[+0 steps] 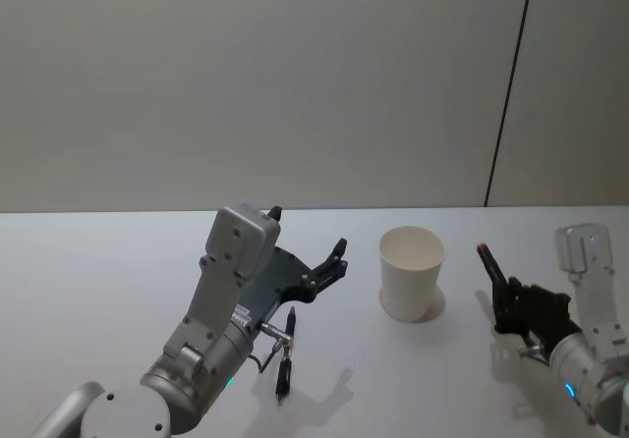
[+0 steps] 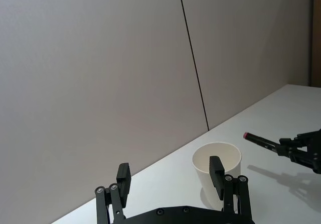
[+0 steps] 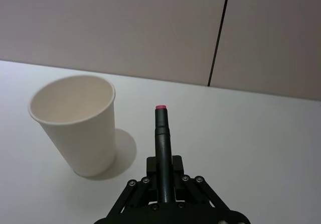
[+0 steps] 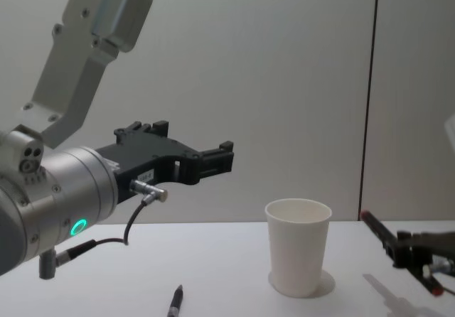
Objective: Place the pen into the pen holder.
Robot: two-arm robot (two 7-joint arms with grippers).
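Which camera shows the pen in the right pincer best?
The right wrist view: the pen, clamped in the right pincer, shows large with its red tip clear. The head, chest and left wrist views show it small, farther off.

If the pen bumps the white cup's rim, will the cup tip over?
The pen holder is probably light: thin paper, apparently empty, so a bump could slide it. Its base is narrower than its rim, so it may tip easily. The right gripper, holding the pen beside it, should approach gently.
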